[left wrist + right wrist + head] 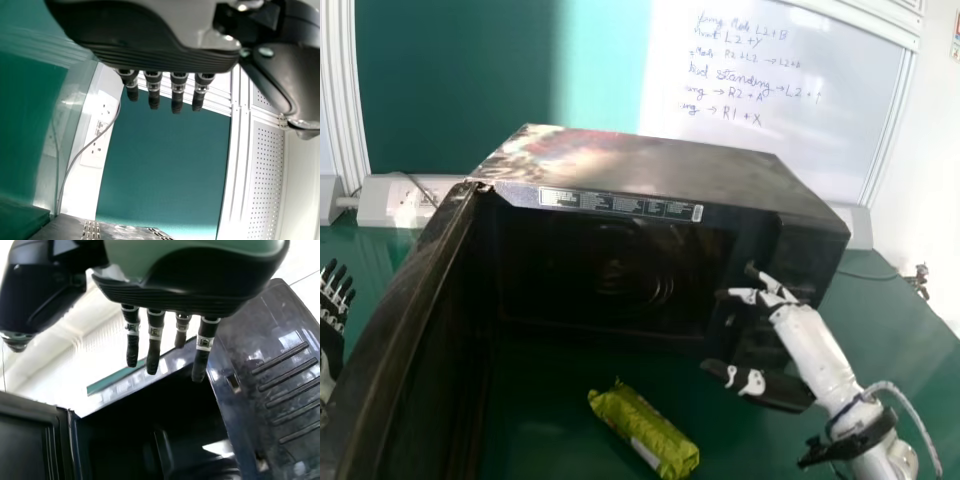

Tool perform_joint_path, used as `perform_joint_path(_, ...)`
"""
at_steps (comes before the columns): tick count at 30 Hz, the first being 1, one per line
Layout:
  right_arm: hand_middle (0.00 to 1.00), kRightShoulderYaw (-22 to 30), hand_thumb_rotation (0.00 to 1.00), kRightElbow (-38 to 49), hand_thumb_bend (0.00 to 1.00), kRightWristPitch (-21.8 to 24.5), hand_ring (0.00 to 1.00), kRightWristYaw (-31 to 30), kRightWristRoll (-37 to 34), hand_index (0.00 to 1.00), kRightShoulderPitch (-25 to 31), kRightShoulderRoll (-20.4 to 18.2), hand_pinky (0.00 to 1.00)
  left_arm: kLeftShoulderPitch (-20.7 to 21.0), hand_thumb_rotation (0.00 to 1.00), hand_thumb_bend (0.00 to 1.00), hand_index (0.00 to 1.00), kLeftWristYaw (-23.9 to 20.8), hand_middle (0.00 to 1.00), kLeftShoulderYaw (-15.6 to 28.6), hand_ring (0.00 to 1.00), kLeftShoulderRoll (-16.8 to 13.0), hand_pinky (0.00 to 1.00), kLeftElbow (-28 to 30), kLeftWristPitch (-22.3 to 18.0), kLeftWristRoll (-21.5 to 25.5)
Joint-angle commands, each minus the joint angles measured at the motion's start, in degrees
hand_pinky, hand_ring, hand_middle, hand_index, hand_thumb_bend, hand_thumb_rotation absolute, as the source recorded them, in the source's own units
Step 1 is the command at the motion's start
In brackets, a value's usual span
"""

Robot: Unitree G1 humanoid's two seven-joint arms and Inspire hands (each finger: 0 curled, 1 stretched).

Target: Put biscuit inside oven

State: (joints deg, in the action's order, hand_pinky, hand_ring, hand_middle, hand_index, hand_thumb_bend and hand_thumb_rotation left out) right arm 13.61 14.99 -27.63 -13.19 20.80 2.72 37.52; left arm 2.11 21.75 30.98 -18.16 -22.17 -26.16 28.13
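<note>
A green biscuit packet (645, 430) lies on the green table in front of the black oven (660, 170), whose door (415, 310) stands wide open on the left side. My right hand (760, 385) is at the oven's right front, by its control panel, fingers extended and thumb apart, holding nothing. In the right wrist view the right hand (155, 340) has straight fingers before the oven's dark opening (150, 425). My left hand (334, 300) is at the far left, outside the door, fingers spread. The left wrist view shows the left hand (165, 87) with straight fingers.
The green table (920, 370) extends to the right of the oven. Behind stand a whiteboard (770, 120) and a green board (460, 80). A white socket box (405, 200) with a cable sits behind the door's hinge side.
</note>
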Motion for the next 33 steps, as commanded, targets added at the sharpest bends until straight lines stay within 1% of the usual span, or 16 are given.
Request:
perform_joint_path(1, 0.81, 0.46, 0.72, 2.67, 1.00, 2.73, 0.78, -2.17, -0.12, 0.81, 0.58, 1.18, 0.68, 0.39, 1.00, 0.28, 0.91, 0.22, 0.86, 0.30, 0.88, 0.49, 0.93, -0.09, -0.81, 0.21)
perform_joint_path(4, 0.81, 0.57, 0.71, 5.55, 1.00, 5.82, 0.77, -4.83, -0.77, 0.81, 0.88, 1.96, 0.66, 0.43, 1.00, 0.29, 0.91, 0.09, 0.86, 0.22, 0.89, 0.48, 0.93, -0.27, -1.05, -0.10)
perform_joint_path(6, 0.80, 0.72, 0.71, 7.17, 1.00, 7.43, 0.77, -6.48, -0.80, 0.81, 0.95, 2.57, 0.66, 0.33, 1.00, 0.30, 0.91, -0.57, 0.85, 0.13, 0.88, 0.60, 0.92, 0.17, -0.52, -0.24)
perform_joint_path(8, 0.80, 0.91, 0.72, 8.99, 1.00, 9.66, 0.77, -8.61, -1.14, 0.81, 1.09, 3.26, 0.66, 0.18, 1.00, 0.30, 0.91, -0.83, 0.85, -0.02, 0.88, 0.60, 0.93, 0.67, -0.01, -0.19)
perform_joint_path(10, 0.79, 1.03, 0.73, 10.70, 1.00, 11.99, 0.76, -10.89, -1.71, 0.81, 1.19, 4.07, 0.66, 0.41, 1.00, 0.29, 0.91, 0.00, 0.86, -0.04, 0.89, 0.46, 0.93, -0.12, -0.87, -0.06)
perform_joint_path(12, 0.79, 1.05, 0.74, 11.90, 1.00, 13.48, 0.75, -12.65, -2.17, 0.80, 1.09, 4.89, 0.66, 0.50, 1.00, 0.28, 0.92, 0.23, 0.87, 0.06, 0.89, 0.56, 0.93, -0.13, -0.48, 0.46)
perform_joint_path(16, 0.78, 0.60, 0.77, 14.40, 1.00, 16.58, 0.75, -16.32, -2.02, 0.80, 0.60, 6.68, 0.66, 0.66, 1.00, 0.27, 0.91, 0.17, 0.86, 0.08, 0.89, 0.59, 0.92, -0.50, -0.96, 0.07)
perform_joint_path(20, 0.80, -0.35, 0.79, 18.36, 1.00, 22.33, 0.77, -21.45, -1.67, 0.82, 0.11, 8.67, 0.69, 0.35, 1.00, 0.28, 0.91, -0.68, 0.86, -0.07, 0.88, 0.65, 0.92, 0.16, -0.34, -0.37)
perform_joint_path(24, 0.82, -2.28, 0.77, 21.90, 1.00, 28.50, 0.79, -27.50, -0.78, 0.84, -1.53, 11.64, 0.71, 0.22, 1.00, 0.28, 0.92, -1.00, 0.86, -0.25, 0.89, 0.78, 0.93, 0.53, -0.44, -0.68)
perform_joint_path(26, 0.82, -3.10, 0.72, 23.28, 1.00, 31.32, 0.79, -29.60, -0.79, 0.85, -2.34, 12.37, 0.71, 0.26, 1.00, 0.28, 0.91, -1.14, 0.86, -0.29, 0.88, 0.75, 0.92, 0.48, -0.43, -0.83)
perform_joint_path(29, 0.81, -4.24, 0.67, 24.40, 1.00, 33.65, 0.78, -31.28, -0.41, 0.85, -3.25, 12.99, 0.69, 0.48, 1.00, 0.29, 0.92, -0.90, 0.86, -0.22, 0.88, 0.73, 0.92, 0.07, -0.55, -0.67)
perform_joint_path(33, 0.82, -5.91, 0.65, 25.53, 1.00, 35.42, 0.79, -33.39, 0.18, 0.85, -4.62, 14.28, 0.70, 0.65, 1.00, 0.29, 0.90, -0.82, 0.85, -0.28, 0.88, 0.78, 0.92, 0.20, -0.41, -0.51)
